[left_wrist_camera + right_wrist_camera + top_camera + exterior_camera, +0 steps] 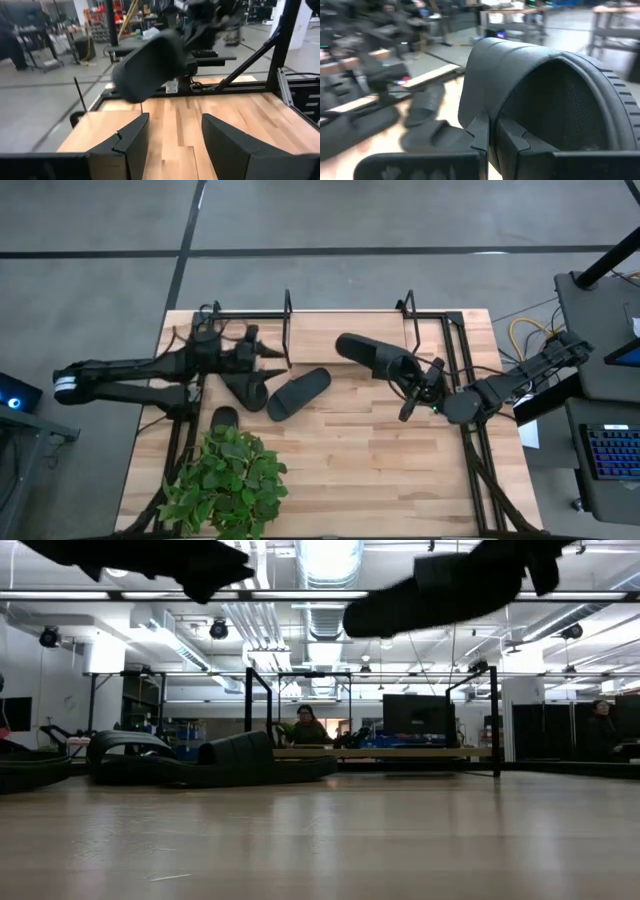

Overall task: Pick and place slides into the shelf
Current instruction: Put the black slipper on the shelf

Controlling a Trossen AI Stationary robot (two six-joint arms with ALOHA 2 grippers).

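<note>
Holding one slide [372,356] aloft right of centre, near the shelf [410,315], my right gripper [492,140] fingers pinching its strap edge. Looks light, rubbery, floppy; strap is the handle. Left gripper [262,358] fingers spread, empty, above two slides [280,390] on the worktop [380,470].

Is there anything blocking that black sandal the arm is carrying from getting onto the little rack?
Nothing visible does. The right gripper holds the black open-toe slide sandal in the air, right beside the thin black metal-rod shelf, with only bare wooden table between them.
</note>
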